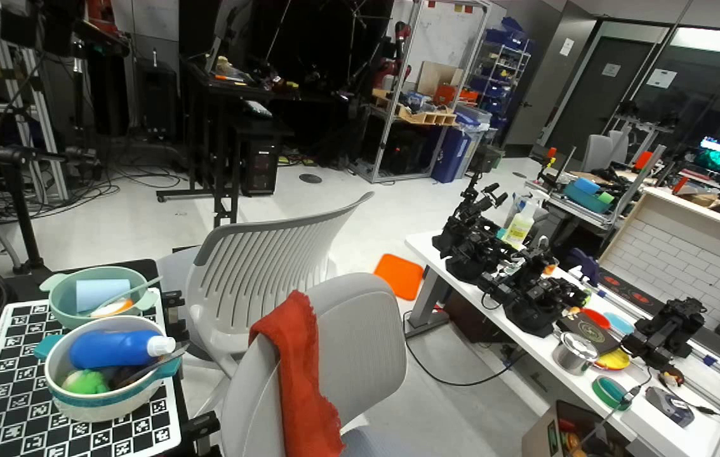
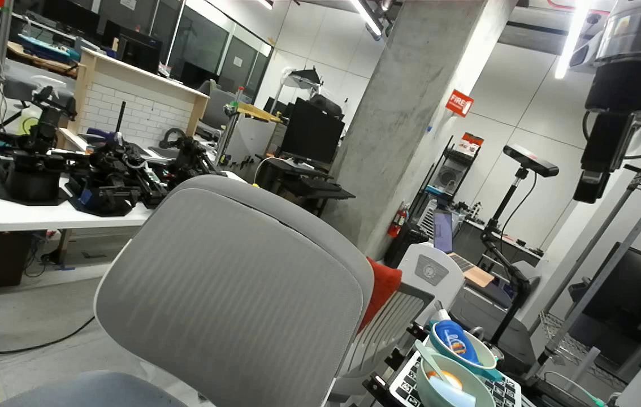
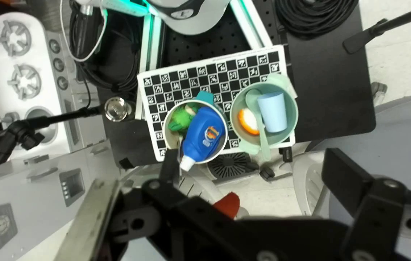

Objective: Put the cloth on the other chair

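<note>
- While red cloth (image 1: 306, 381) hangs over back of gray chair (image 1: 366, 339), slatted chair (image 1: 258, 279) stands near.
- Gripper (image 3: 251, 163): jaws spread wide apart.
- Two pots (image 1: 90, 409) on checkered board (image 3: 187, 85).

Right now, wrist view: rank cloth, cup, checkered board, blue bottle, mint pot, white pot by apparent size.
Largest to smallest:
1. Checkered board
2. Mint pot and white pot: look alike, not ranked
3. Blue bottle
4. Cup
5. Cloth: only a patch shows; ranked on that alone
</note>
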